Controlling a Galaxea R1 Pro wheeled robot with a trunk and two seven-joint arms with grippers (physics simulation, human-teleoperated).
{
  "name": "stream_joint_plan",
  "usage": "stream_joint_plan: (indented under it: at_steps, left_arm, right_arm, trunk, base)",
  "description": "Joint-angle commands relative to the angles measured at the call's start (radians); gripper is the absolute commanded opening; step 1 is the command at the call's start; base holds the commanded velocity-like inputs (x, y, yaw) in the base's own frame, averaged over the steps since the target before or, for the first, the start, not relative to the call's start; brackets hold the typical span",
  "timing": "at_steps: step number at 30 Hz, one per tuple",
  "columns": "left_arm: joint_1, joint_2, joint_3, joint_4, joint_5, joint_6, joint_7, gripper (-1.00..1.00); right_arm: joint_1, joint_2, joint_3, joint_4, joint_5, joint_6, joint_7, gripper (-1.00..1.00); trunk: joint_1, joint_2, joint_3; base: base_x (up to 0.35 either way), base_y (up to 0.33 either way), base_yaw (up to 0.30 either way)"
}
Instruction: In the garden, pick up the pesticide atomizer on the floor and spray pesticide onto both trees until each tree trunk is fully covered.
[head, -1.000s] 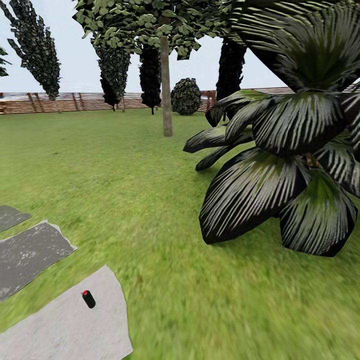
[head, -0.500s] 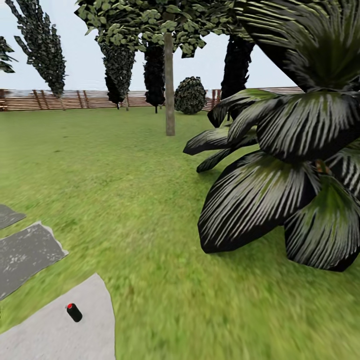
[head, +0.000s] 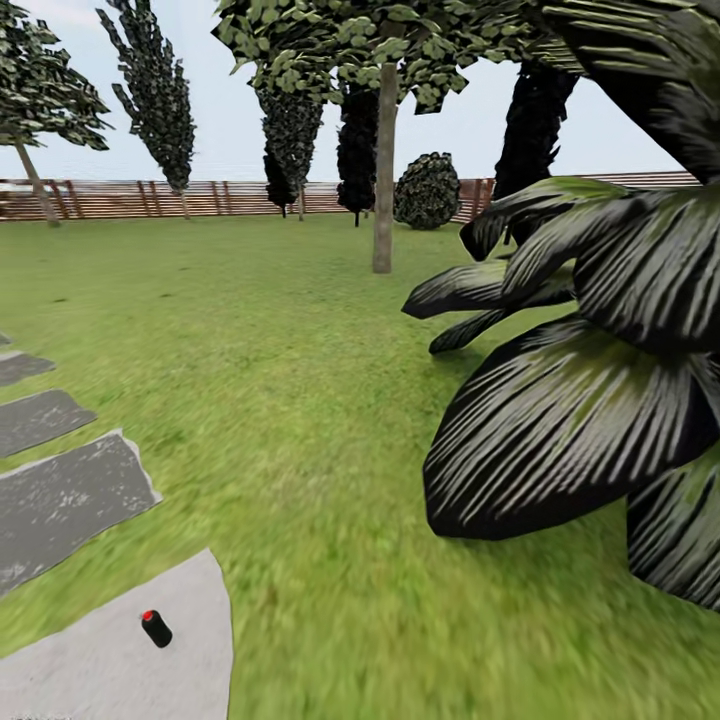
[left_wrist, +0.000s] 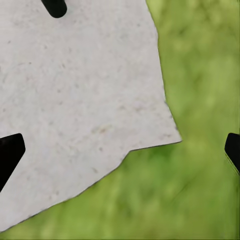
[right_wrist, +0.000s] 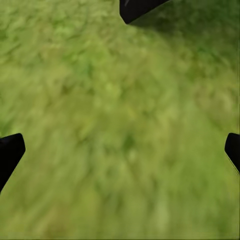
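Atomizer (head: 155, 628): lies on slab (head: 190, 610), low on your left; left arm nearer
Left tool (left_wrist: 120, 152): spread, empty

A large palm (head: 590, 400) with dark, white-streaked fronds is seen at the right of the head view. Narrow dark cypress-like trees (head: 155, 95) are ranged before the far fence, and a rounded bush (head: 428, 190) is set among them. Pale sky (head: 225, 130) is seen above.
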Motion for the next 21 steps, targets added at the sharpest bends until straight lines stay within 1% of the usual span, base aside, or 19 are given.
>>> stream_joint_plan:
  at_steps: [1, 12, 21]
  left_arm:
    - [0.000, 0.000, 0.000, 0.000, 0.000, 0.000, 0.000, 1.00]
    - [0.000, 0.000, 0.000, 0.000, 0.000, 0.000, 0.000, 1.00]
    - [0.000, 0.000, 0.000, 0.000, 0.000, 0.000, 0.000, 1.00]
  right_arm:
    - [0.000, 0.000, 0.000, 0.000, 0.000, 0.000, 0.000, 1.00]
    - [0.000, 0.000, 0.000, 0.000, 0.000, 0.000, 0.001, 1.00]
    - [0.000, 0.000, 0.000, 0.000, 0.000, 0.000, 0.001, 1.00]
  trunk:
    - [0.000, 0.000, 0.000]
    - [0.000, 0.000, 0.000]
    - [0.000, 0.000, 0.000]
  base:
    - [0.237, -0.170, 0.278]
    - [0.223, -0.153, 0.278]
    - [0.030, -0.011, 0.278]
